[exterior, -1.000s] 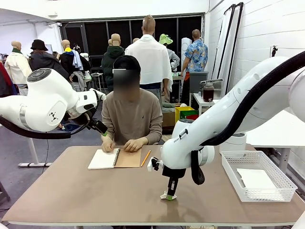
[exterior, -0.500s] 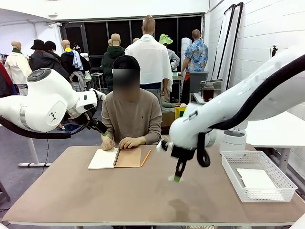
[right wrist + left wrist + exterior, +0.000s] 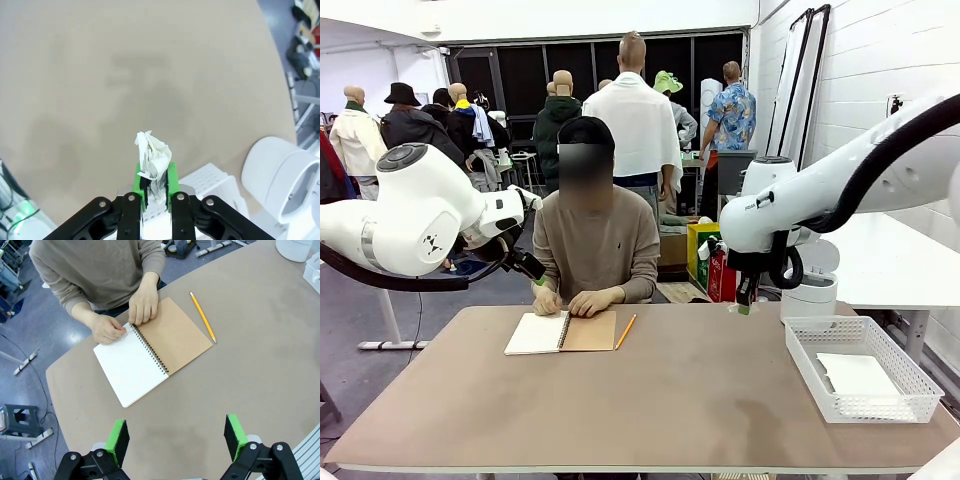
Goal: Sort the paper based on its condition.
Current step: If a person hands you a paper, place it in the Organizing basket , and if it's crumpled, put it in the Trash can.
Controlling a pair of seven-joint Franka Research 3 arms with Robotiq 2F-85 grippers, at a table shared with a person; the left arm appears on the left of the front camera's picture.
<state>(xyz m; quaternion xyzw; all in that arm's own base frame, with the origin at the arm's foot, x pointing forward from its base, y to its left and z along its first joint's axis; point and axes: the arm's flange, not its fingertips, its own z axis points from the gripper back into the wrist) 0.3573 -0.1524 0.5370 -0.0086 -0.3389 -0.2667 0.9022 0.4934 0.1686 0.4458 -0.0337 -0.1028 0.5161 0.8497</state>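
Right wrist view: the right gripper [image 3: 156,187] pinches a crumpled paper [image 3: 152,159] above the table [image 3: 100,75]. The left gripper [image 3: 175,437] hangs spread above the open notebook [image 3: 150,350]; a flat sheet [image 3: 857,375] lies in the white basket [image 3: 910,405].

White brick wall [image 3: 850,90] right, dark windows [image 3: 530,75] behind, grey floor [image 3: 350,310]

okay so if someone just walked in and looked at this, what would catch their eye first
Probably the right gripper, raised high above the table's right side, shut on a crumpled paper wad. Next, the person's hands on an open notebook at the far edge, a pencil beside it. A flat sheet lies in the white basket.
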